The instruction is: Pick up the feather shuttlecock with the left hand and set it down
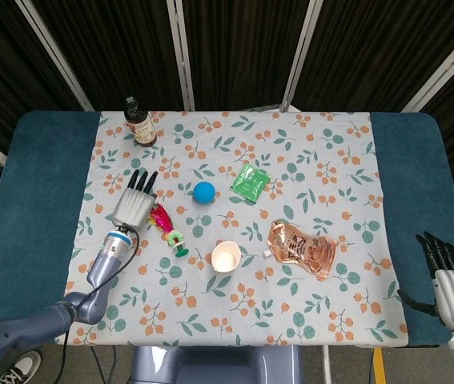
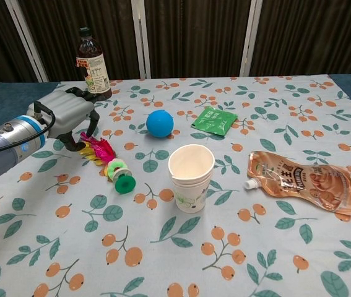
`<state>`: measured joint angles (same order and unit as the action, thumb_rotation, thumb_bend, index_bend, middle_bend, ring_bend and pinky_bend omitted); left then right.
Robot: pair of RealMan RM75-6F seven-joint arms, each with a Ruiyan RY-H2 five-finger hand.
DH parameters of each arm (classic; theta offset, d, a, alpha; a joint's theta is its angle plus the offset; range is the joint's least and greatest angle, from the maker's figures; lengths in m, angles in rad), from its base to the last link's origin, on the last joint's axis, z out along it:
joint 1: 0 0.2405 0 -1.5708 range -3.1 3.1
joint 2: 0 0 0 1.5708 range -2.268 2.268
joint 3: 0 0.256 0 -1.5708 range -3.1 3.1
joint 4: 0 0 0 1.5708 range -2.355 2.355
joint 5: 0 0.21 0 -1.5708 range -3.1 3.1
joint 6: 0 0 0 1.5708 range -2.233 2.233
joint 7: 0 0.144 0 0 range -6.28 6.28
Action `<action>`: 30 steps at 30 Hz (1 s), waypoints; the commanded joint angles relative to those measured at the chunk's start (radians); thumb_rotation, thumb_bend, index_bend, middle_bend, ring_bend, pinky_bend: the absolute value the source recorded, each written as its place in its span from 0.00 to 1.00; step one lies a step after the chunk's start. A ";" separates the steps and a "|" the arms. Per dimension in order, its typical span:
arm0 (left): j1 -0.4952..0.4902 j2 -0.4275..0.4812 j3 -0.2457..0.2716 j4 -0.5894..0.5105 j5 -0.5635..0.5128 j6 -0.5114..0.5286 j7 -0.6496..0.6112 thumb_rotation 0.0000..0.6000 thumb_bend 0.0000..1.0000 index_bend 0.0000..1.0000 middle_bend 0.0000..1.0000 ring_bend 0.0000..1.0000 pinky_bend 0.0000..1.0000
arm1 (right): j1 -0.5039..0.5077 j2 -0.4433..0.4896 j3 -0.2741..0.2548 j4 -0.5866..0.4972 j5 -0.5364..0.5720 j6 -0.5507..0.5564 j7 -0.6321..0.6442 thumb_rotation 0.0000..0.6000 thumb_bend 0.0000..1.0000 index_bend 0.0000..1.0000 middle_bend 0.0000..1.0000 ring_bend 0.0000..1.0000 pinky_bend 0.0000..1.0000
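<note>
Well, the flowered tablecloth (image 1: 307, 304) covers the table, and the left hand (image 1: 132, 206) hangs over it with fingers spread, holding nothing, just beside the feather shuttlecock (image 1: 167, 229), which lies flat between that hand and the paper cups (image 2: 191, 177). Further right, the right hand (image 1: 451, 286) hangs still with straight fingers at the table's edge.

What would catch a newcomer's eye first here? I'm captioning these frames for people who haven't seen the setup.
Probably the grey left hand hovering just left of the pink feather shuttlecock, which lies on the floral tablecloth. Next, the blue ball at mid-table and the stacked paper cups in front of it.
</note>
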<state>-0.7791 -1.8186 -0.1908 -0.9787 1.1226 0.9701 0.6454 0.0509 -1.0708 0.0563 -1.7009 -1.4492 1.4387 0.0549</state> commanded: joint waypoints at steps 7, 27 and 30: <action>-0.001 -0.014 0.005 0.009 0.000 -0.003 -0.004 1.00 0.40 0.57 0.00 0.00 0.00 | 0.000 -0.001 0.000 -0.001 -0.001 0.001 -0.001 1.00 0.10 0.00 0.00 0.00 0.00; -0.001 -0.030 0.004 0.032 0.002 -0.001 -0.016 1.00 0.53 0.59 0.00 0.00 0.00 | -0.001 0.002 -0.002 -0.004 0.000 -0.002 0.001 1.00 0.10 0.00 0.00 0.00 0.00; 0.001 -0.029 0.004 0.029 0.003 0.001 -0.020 1.00 0.55 0.59 0.01 0.00 0.00 | -0.001 0.002 -0.002 -0.006 0.000 -0.003 0.001 1.00 0.10 0.00 0.00 0.00 0.00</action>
<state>-0.7782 -1.8476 -0.1872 -0.9495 1.1254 0.9713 0.6262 0.0502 -1.0692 0.0546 -1.7067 -1.4489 1.4363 0.0556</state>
